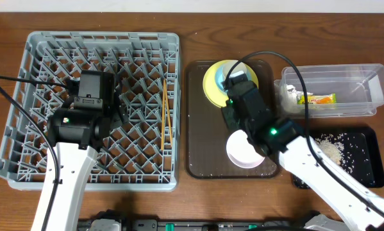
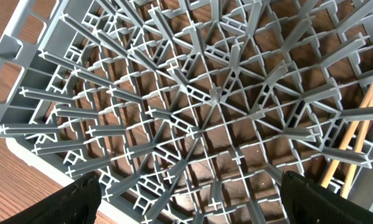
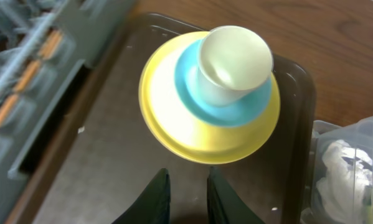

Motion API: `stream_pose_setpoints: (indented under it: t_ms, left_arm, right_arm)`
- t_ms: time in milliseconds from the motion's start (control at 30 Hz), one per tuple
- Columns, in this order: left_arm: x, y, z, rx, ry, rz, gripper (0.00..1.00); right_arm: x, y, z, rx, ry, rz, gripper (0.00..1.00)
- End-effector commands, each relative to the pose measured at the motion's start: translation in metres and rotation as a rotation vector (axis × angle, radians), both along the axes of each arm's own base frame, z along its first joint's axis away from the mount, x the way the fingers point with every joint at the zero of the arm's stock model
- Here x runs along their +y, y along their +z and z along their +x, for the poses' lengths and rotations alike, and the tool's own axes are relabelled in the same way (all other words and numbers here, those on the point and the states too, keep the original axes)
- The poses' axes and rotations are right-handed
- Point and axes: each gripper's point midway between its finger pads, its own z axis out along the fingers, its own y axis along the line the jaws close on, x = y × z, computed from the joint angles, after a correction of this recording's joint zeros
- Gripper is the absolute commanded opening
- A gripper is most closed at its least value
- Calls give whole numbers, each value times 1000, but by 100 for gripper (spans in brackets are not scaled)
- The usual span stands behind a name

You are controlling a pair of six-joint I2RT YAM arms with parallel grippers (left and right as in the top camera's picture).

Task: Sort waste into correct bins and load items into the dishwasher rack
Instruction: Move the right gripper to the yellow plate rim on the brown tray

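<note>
Lowest in the overhead view, the white bowl [image 1: 246,153] sits on the brown tray [image 1: 201,128], and food scraps [image 1: 333,151] lie in the black tray [image 1: 371,138] at lower right. The right fingers [image 3: 158,199], only slightly apart and empty, hover above the yellow plate [image 3: 174,124] carrying the blue cup [image 3: 233,68]. The left fingers [image 2: 80,199] are spread wide and empty above the grey rack [image 2: 205,106], with the chopsticks [image 1: 166,112] in its right side. At upper right, the clear tub [image 1: 365,80] holds the napkin [image 1: 286,96] and wrapper [image 1: 317,99].

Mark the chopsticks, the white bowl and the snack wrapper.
chopsticks [image 1: 165,106], overhead view, midway along the pair.
white bowl [image 1: 243,154], overhead view, its inside.
snack wrapper [image 1: 317,99], overhead view, middle of its printed face.
</note>
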Motion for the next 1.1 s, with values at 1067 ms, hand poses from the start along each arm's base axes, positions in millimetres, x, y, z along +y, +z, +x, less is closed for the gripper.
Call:
stream_pose_setpoints:
  t_ms: [1067]
  left_arm:
    - [5,-2,-2,9,17,17,93]
  right_arm:
    - [0,-94,19,140,22,-184,17]
